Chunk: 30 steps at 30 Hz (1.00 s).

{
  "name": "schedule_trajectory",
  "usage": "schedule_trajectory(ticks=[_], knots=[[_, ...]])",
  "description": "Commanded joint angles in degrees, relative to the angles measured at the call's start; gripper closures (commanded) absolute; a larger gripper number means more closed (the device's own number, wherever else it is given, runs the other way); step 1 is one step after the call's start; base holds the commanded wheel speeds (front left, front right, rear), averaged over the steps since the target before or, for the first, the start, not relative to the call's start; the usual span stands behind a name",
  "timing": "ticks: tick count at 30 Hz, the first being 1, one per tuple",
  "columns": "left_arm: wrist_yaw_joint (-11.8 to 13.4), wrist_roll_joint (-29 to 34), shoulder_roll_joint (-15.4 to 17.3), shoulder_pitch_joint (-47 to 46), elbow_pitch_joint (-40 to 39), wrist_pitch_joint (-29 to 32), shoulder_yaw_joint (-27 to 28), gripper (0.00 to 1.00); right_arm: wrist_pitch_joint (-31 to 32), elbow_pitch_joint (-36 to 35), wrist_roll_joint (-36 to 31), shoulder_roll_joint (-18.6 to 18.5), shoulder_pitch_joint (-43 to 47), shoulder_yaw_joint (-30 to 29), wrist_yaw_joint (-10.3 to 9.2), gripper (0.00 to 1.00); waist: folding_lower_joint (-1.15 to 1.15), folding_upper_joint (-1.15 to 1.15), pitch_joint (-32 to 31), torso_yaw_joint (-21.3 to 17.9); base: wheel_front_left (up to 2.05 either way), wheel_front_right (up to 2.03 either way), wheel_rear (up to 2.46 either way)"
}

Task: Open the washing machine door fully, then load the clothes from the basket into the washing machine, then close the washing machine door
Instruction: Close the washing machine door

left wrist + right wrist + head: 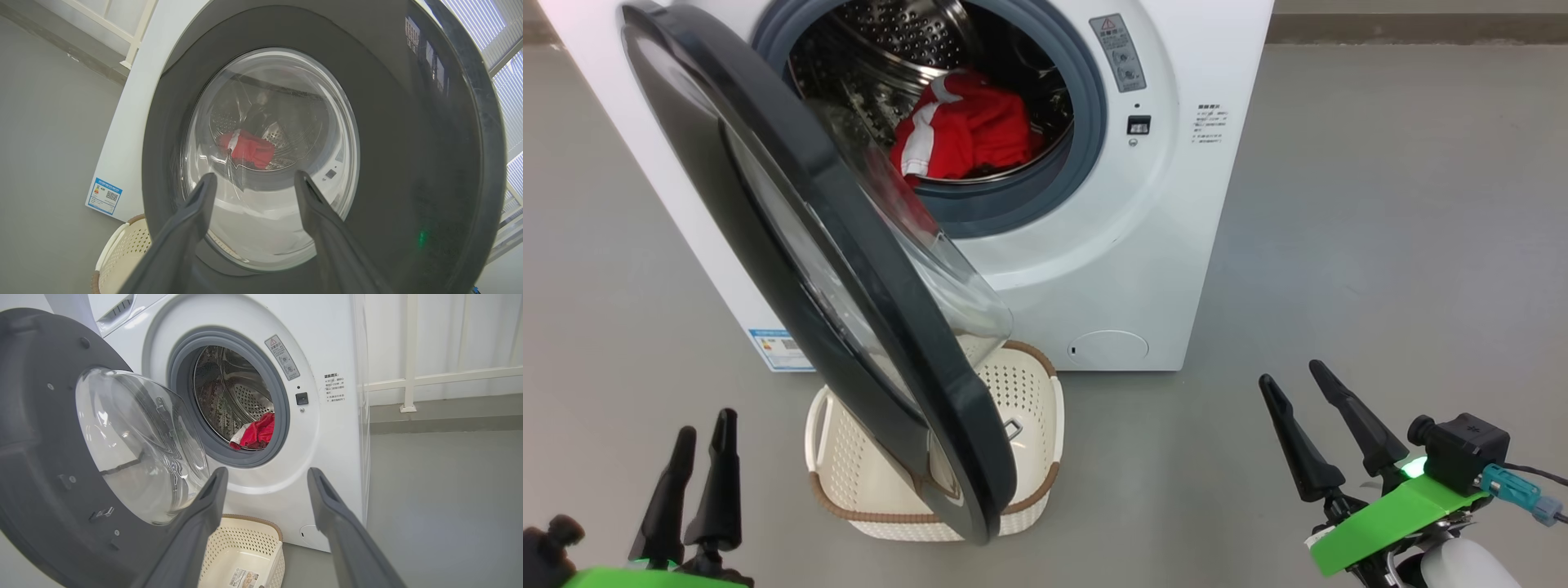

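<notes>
Left tool (254, 175) and right tool (267, 470) hung released and empty before the half-open washing machine door (849, 245). A glancing push might slip off its glossy face. The clothes (968, 131), lying near the gasket (1088, 122), might get pinched.

The left tool (255, 175) points its two fingers, spread wide apart, at the glossy dark washing machine door (388, 143). Through the door's clear bowl the red clothes (249, 149) lie in the drum. The basket (122, 249) sits at lower left, below the blue sticker (105, 196) on the white washing machine (139, 102).

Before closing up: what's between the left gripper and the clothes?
The washing machine door: the left wrist view shows the left gripper facing the clothes through it.
</notes>
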Motion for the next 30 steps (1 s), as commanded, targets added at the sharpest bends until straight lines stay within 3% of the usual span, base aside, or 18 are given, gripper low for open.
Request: schedule_trajectory(ticks=[1,8,15,30], knots=[[-0.6,0.7,1.5,-1.5,-1.0,-1.5,1.5,0.00,-0.3,-1.2,0.2,-0.8,-1.0,1.0,0.09,0.00,0.00,0.00,-0.2,-0.1,0.00,0.00,0.00],[-0.6,6.6,3.1,-0.4,2.8,-10.9,-0.9,0.00,-0.3,-1.1,0.3,-1.2,-1.0,1.8,0.09,0.00,0.00,0.00,-0.5,-0.8,0.00,0.00,0.00],[-0.2,16.6,4.0,0.0,6.2,-14.2,-1.9,0.00,-0.3,-1.2,0.4,-1.3,-0.9,1.9,0.09,0.00,0.00,0.00,-0.2,-1.6,0.00,0.00,0.00],[-0.3,27.5,-1.6,-0.1,6.5,-14.6,3.0,0.00,-0.3,-1.1,0.2,-1.6,-1.2,1.2,0.09,0.00,0.00,0.00,0.9,-2.1,0.00,0.00,0.00]])
